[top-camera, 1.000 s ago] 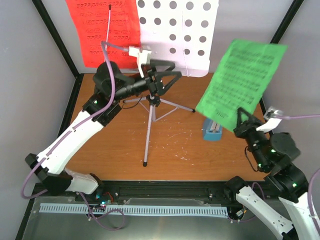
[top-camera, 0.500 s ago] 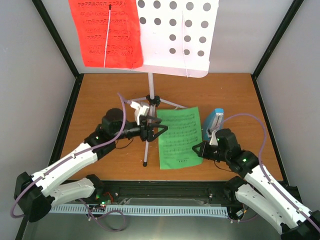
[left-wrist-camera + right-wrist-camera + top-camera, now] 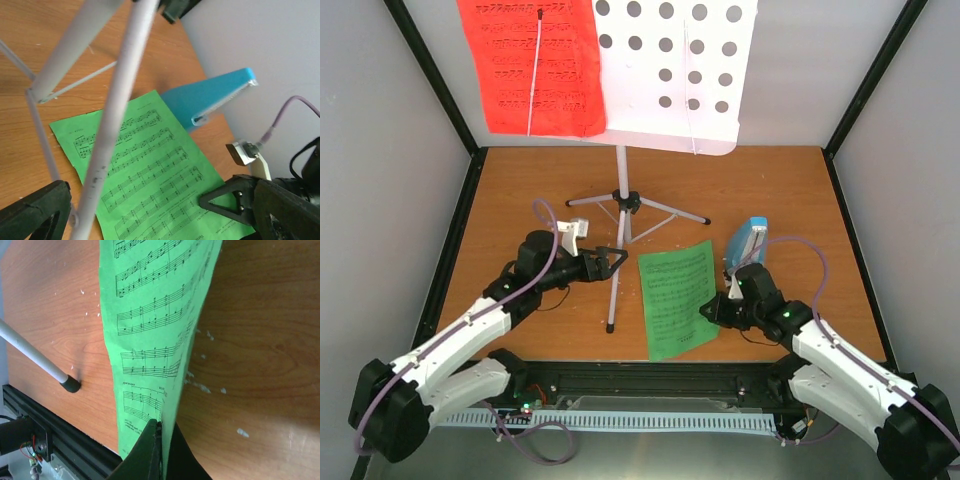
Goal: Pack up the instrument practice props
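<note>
Green music sheet (image 3: 675, 300), one thin printed paper, is held over your scuffed wooden counter (image 3: 520, 190) near the front edge. Your right jaws are pinching its right edge, which is curling upward. Your left jaws are standing wide beside the front one of three silver tube legs (image 3: 616, 285). One white hole-punched music stand (image 3: 670, 70) is carrying one red sheet (image 3: 530, 65) at the back edge. One blue wedge metronome (image 3: 747, 243) is sitting just behind the green sheet.

Counter (image 3: 520, 190): I note music stand (image 3: 650, 125) tripod standing; green sheet (image 3: 678, 298) just right of it, blue metronome (image 3: 745, 245) beyond.
</note>
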Tool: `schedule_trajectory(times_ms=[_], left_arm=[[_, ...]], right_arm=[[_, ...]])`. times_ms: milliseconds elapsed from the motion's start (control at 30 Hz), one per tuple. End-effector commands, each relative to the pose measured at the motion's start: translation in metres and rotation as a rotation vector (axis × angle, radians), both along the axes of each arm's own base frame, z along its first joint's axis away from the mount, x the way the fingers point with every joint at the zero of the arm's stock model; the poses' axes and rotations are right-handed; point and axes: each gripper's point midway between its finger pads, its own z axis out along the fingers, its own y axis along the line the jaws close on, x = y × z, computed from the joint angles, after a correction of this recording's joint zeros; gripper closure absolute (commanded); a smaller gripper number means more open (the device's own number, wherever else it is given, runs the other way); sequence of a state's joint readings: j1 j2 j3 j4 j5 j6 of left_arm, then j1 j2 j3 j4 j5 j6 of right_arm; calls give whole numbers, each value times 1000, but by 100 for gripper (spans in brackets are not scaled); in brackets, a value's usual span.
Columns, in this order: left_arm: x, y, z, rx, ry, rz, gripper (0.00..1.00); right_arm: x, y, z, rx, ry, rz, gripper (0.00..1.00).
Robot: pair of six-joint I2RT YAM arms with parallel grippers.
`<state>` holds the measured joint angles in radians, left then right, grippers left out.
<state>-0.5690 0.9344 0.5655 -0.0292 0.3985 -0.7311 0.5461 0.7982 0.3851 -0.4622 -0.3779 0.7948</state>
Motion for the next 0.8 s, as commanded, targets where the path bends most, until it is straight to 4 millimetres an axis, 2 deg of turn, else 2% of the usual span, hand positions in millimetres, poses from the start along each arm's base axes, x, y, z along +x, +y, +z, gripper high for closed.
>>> schedule_trajectory(times_ms=[0, 167, 267, 467, 767], left_arm=[[12, 3, 1, 9, 8, 9, 0], [26, -2, -10, 55, 13, -4, 4], [34, -4, -14, 79, 5, 1, 17], [47, -10, -9, 88, -37, -3, 40], [60, -17, -15, 104, -31, -4, 58]], right_arm=[[22, 9, 13, 27, -92, -15, 97], [39, 15, 16, 25, -127, -30, 97], [48, 19, 17, 23, -142, -32, 97], [56, 27, 14, 29, -140, -14, 97], [65, 38, 8, 23, -129, 24, 96]])
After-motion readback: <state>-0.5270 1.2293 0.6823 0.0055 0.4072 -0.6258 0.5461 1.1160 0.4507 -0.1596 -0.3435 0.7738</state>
